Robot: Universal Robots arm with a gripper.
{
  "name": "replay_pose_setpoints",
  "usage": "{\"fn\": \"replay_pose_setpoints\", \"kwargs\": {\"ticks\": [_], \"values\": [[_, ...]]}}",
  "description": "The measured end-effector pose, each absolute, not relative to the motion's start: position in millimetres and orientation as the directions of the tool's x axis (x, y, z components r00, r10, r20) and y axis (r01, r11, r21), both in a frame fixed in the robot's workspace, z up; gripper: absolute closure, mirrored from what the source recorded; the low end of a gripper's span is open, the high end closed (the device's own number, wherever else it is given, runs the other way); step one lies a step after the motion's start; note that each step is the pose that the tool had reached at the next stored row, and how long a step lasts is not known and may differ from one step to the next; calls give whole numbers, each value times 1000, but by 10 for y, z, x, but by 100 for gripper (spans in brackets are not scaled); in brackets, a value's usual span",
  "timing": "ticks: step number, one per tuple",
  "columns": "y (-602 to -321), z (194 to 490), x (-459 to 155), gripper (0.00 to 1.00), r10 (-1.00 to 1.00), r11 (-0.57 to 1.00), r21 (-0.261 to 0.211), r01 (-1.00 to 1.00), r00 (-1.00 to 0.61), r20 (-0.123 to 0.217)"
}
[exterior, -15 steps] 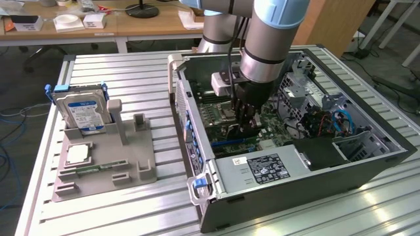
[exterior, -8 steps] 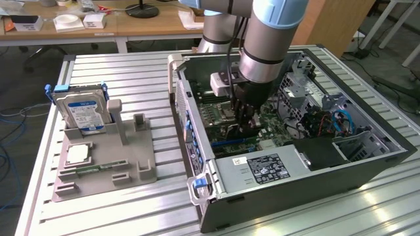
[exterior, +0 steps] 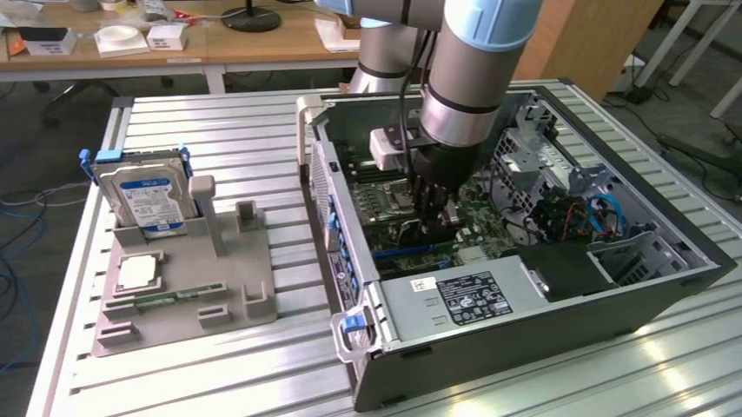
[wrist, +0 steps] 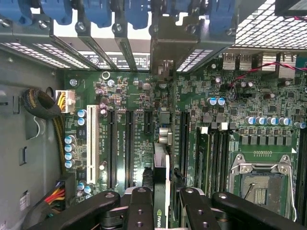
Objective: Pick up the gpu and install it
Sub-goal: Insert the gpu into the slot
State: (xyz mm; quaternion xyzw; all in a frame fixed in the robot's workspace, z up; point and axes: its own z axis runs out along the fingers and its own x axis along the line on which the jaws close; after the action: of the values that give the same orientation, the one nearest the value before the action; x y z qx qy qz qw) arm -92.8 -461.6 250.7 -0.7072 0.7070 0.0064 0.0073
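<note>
Table (exterior: 208, 130): ribbed aluminium slats, satin sheen.
Case (exterior: 649, 287): dark grey sheet metal, matt; perforated panel inside.
Motherboard (wrist: 129, 96) in case: green circuit board, semi-gloss, metal-topped capacitors.
Gpu (wrist: 160, 167) over motherboard: green board edge, glossy black block, silver bracket.
Gripper (wrist: 160, 203): black fingers, matt.
Arm (exterior: 464, 95) above case: brushed silver metal, pale blue plastic cap.
Holder (exterior: 186, 287) beside case: grey matt plastic.
Drive (exterior: 145, 195) in holder: silver metal, paper label.
Desk (exterior: 267, 39) behind table: light wood, smooth.

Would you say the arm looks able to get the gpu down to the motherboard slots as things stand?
Probably yes. The pincer holds the gpu edge-on inside the open case, right over the motherboard; the long slots beneath look unobstructed, with the cable bundle off to the side.
</note>
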Motion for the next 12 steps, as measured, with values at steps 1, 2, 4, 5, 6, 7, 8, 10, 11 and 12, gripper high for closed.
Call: {"fn": "replay_pose_setpoints", "kwargs": {"ticks": [1, 2, 4, 5, 6, 7, 8, 10, 11, 12], "values": [[-4613, 2505, -928, 74, -1000, 0, -1, -1000, 0, -20], [-4610, 2505, -928, 74, -1000, 0, -1, -1000, 0, -19], [-4608, 2504, -929, 74, -1000, 0, -1, -1000, 0, -19], [-4607, 2503, -930, 74, -1000, 0, -1, -1000, 0, -19], [-4606, 2502, -933, 74, -1000, 0, -1, -1000, 0, -19], [-4605, 2502, -938, 74, -1000, 0, -1, -1000, 0, -19], [-4604, 2501, -943, 74, -1000, 0, -1, -1000, 0, -19], [-4604, 2498, -953, 74, -1000, 0, -1, -1000, 0, -19], [-4604, 2497, -954, 74, -1000, 0, -1, -1000, 0, -19], [-4604, 2497, -954, 74, -1000, -1, -1, -1000, 1, -19]]}}
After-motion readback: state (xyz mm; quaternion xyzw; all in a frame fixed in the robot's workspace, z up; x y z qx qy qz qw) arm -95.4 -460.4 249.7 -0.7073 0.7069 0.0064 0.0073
